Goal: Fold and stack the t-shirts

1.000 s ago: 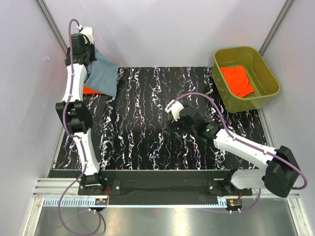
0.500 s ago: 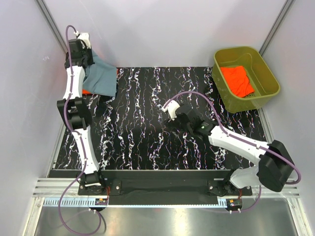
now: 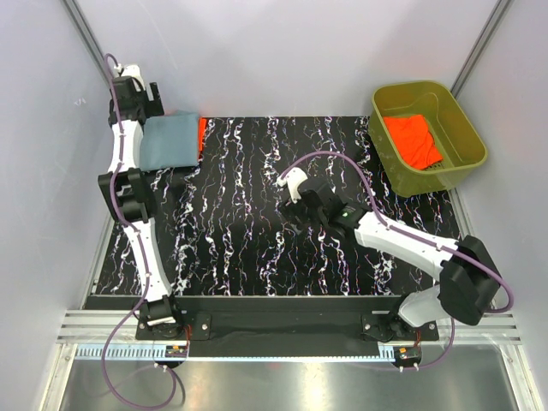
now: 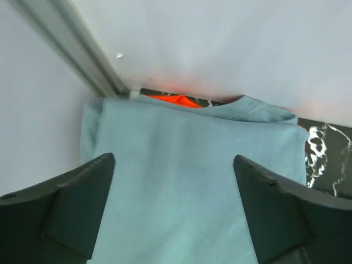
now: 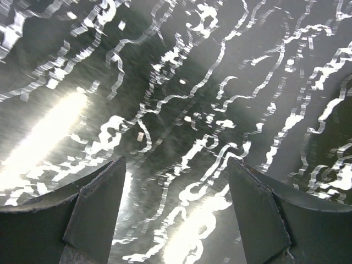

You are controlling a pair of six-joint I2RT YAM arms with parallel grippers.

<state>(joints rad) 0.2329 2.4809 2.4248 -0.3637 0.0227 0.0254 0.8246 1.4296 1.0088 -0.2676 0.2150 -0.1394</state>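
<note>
Two end effectors, both empty. Nearest, the right end effector (image 5: 176, 190) hovers over the middle of the black, white-veined marbled counter (image 3: 240, 227). Its jaws are spread wide, with only bare counter between them.

Farther back, at the far left corner, the left end effector (image 4: 173, 190) is spread just as wide above the folded dusty blue-grey cloth t-shirt (image 3: 169, 142) and grips nothing. That shirt lies flat on a bright orange-red cloth t-shirt underneath (image 3: 202, 133), of which only a strip shows at its right edge.

At the far right, a crumpled bright orange-red cloth t-shirt (image 3: 413, 141) lies inside the olive-green plastic tub (image 3: 425, 181). It looks to be the next one to fold. It lies ahead and to the right of the right end effector, well apart from it, and across the whole counter from the left one. The right arm is therefore clearly the nearer. The shirt's longer side seems to run diagonally in the tub, from far left to near right.
</note>
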